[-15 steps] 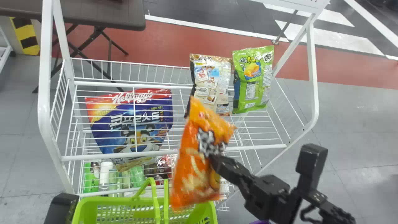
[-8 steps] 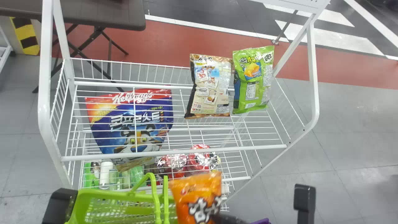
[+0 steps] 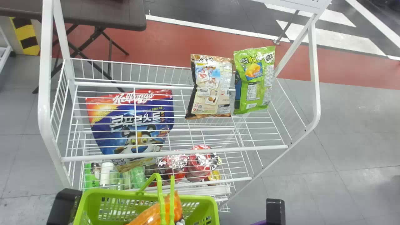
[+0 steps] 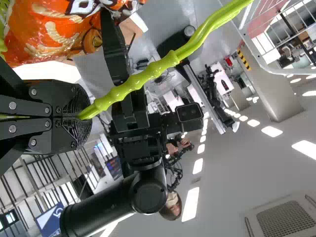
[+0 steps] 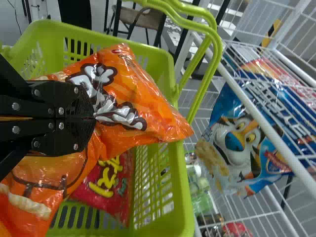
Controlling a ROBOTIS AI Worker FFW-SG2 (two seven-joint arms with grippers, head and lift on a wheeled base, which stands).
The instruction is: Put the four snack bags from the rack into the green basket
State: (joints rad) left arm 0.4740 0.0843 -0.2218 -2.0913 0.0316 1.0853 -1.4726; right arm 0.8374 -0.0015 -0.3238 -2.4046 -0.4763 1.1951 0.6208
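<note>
Dark parts of my left gripper (image 3: 64,206) and right gripper (image 3: 275,211) flank the green basket (image 3: 214,212) at the bottom of the head view. My left gripper (image 4: 85,117) is shut on the basket's green handle (image 4: 148,75). My right gripper (image 5: 95,117) pinches the orange snack bag (image 5: 148,108), which hangs tilted within the basket's opening. Below it, partly covered, a red snack bag (image 5: 111,190) lies inside the basket. On the rack's (image 3: 175,153) upper shelf, a beige-brown bag (image 3: 211,87) and a green bag (image 3: 254,79) stand side by side at the right.
A blue cereal bag (image 3: 132,125) leans on the upper shelf's left part. Bottles (image 3: 107,173) and red foil packs (image 3: 200,162) sit on the shelf below. White posts (image 3: 314,68) rise at the rack's sides; a dark table (image 3: 103,14) stands behind.
The orange bag has moved down and left, from before the rack into the basket's opening, still held by my right gripper. The basket shifted slightly; both rack bags stayed put.
</note>
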